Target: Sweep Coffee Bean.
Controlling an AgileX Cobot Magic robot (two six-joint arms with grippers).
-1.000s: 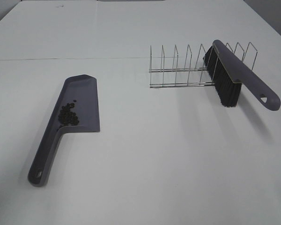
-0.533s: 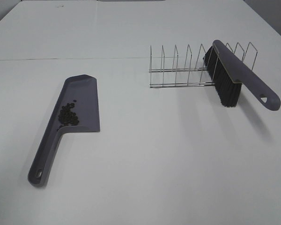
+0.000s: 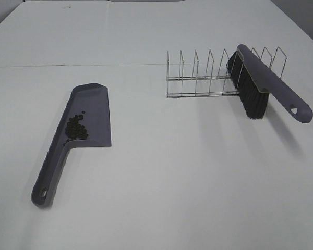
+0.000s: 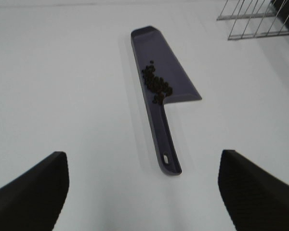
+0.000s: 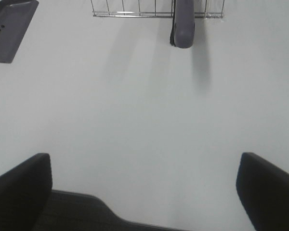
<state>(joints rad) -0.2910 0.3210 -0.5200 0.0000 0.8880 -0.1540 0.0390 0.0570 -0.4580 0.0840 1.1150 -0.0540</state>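
A grey-purple dustpan (image 3: 92,107) lies flat on the white table at the left, handle toward the front. The coffee beans (image 3: 76,128) sit in a small dark cluster inside the pan, near its handle end. A grey brush (image 3: 266,78) with black bristles rests leaning on the wire rack (image 3: 198,78) at the right. Neither gripper shows in the exterior high view. In the left wrist view the left gripper (image 4: 140,159) is open and empty, well back from the dustpan (image 4: 171,79) and beans (image 4: 156,83). In the right wrist view the right gripper (image 5: 144,159) is open and empty, far from the brush (image 5: 184,21).
The wire rack (image 5: 130,9) stands at the back right with several upright dividers. A seam runs across the table (image 3: 161,172) behind the dustpan. The dustpan's corner (image 5: 12,29) also shows in the right wrist view.
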